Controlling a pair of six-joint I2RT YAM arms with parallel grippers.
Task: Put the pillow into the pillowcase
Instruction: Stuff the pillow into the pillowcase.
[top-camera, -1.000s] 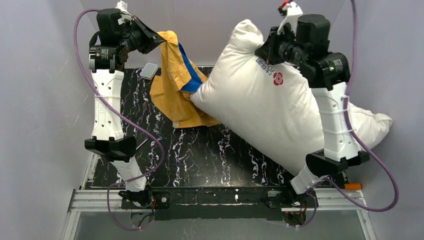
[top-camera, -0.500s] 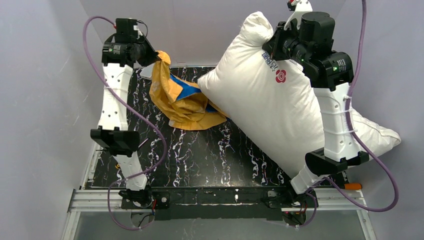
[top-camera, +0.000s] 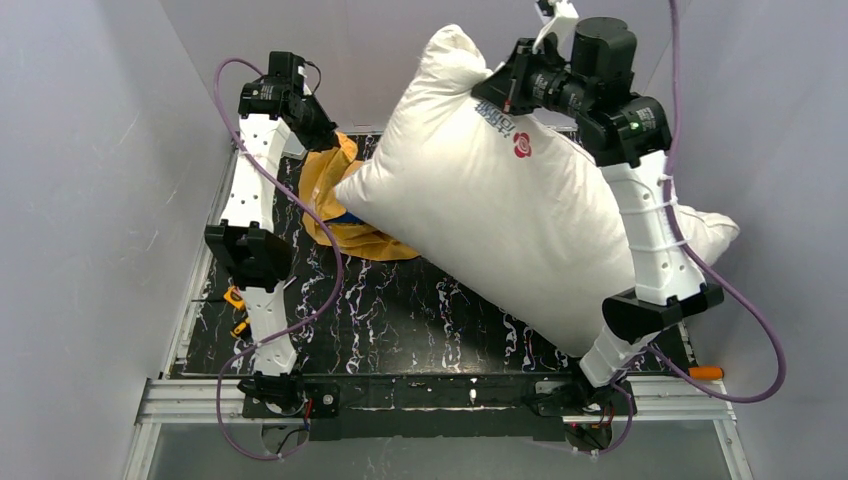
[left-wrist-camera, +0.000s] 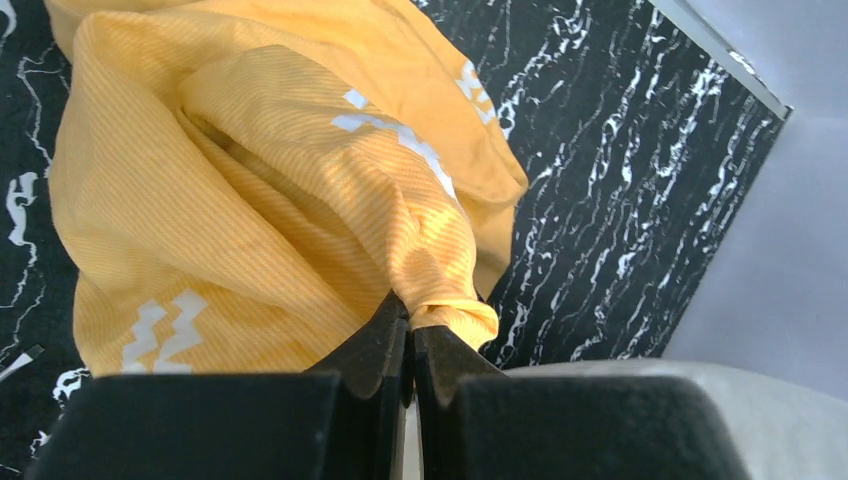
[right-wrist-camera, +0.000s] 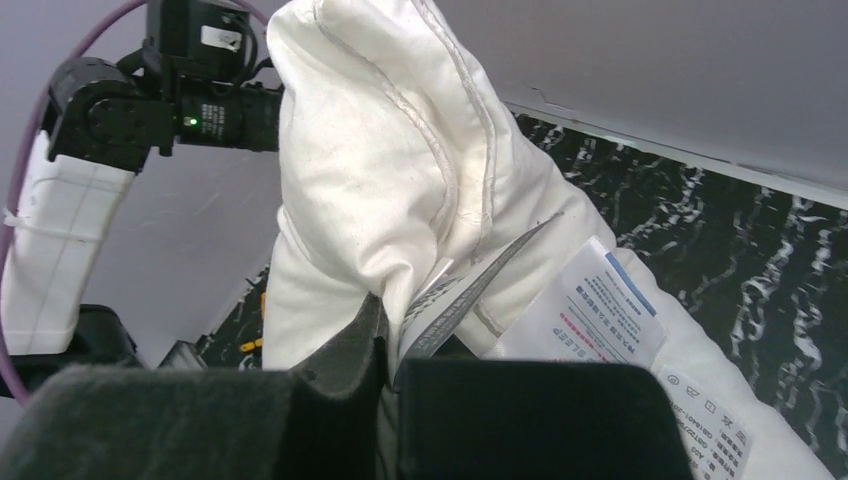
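Note:
The big white pillow (top-camera: 520, 225) lies tilted across the right half of the black marbled table, its far end lifted. My right gripper (top-camera: 503, 92) is shut on that raised end, pinching white fabric (right-wrist-camera: 370, 170) and a care label (right-wrist-camera: 455, 295). The pillowcase (top-camera: 340, 195) shows its orange-yellow side in a crumpled heap at the back left, partly hidden under the pillow's left corner, with a sliver of blue at the overlap. My left gripper (top-camera: 322, 135) is shut on a bunched edge of the pillowcase (left-wrist-camera: 300, 180), jaws closed tight on the fold (left-wrist-camera: 410, 315).
Grey walls close in at the back and both sides. Small orange and yellow bits (top-camera: 233, 298) lie at the table's left edge near the left arm. An orange object (top-camera: 706, 372) sits by the right base. The table's near middle (top-camera: 400, 320) is bare marble.
My left gripper has dropped and moved right, lowering the pillowcase into a heap. My right gripper has carried the pillow's end left, so the pillow now covers part of the pillowcase.

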